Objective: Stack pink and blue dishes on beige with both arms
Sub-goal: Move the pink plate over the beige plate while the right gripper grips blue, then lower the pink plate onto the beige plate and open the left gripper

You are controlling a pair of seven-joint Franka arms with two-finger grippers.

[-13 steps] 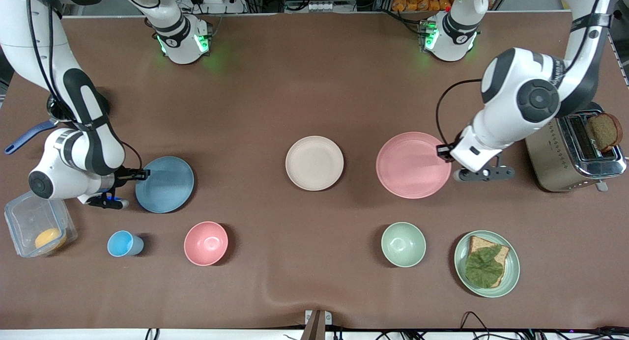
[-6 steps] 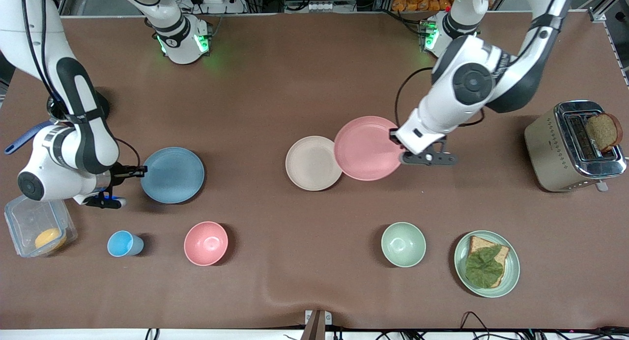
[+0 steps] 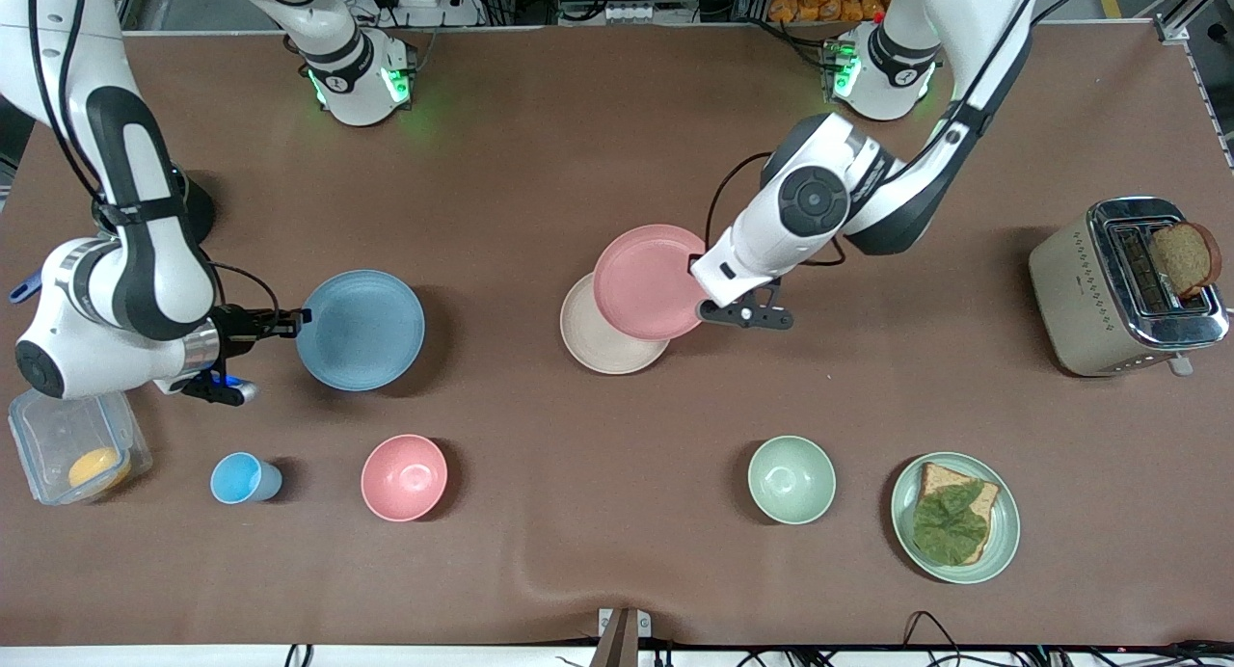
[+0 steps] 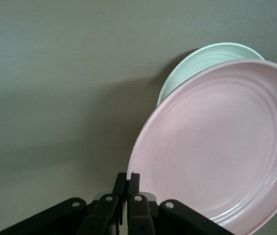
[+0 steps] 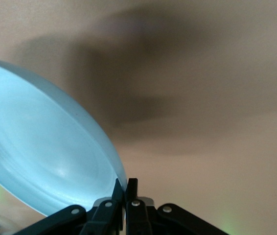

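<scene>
Since half a second ago, both plates have travelled toward the middle of the table, and I can see each one lifted clear of the cloth. On the right arm's end, my right gripper (image 3: 289, 318) has its fingers pinched tight on the rim of the blue plate (image 3: 361, 330), which hangs above the table (image 3: 540, 166) over its own shadow, farther from the front camera than the small blue cup (image 3: 244, 478) and the pink bowl (image 3: 404, 477). In the right wrist view the blue plate (image 5: 40, 156) tilts away from the clamped fingers (image 5: 125, 188). At the centre, the pink plate (image 3: 648, 281) now overlaps most of the beige plate (image 3: 603, 344), which lies flat on the table. My left gripper (image 3: 696, 264) grips the pink plate's rim with fingers closed narrow on it; the left wrist view shows the pink plate (image 4: 221, 147) tilted above the beige plate (image 4: 202, 61).
</scene>
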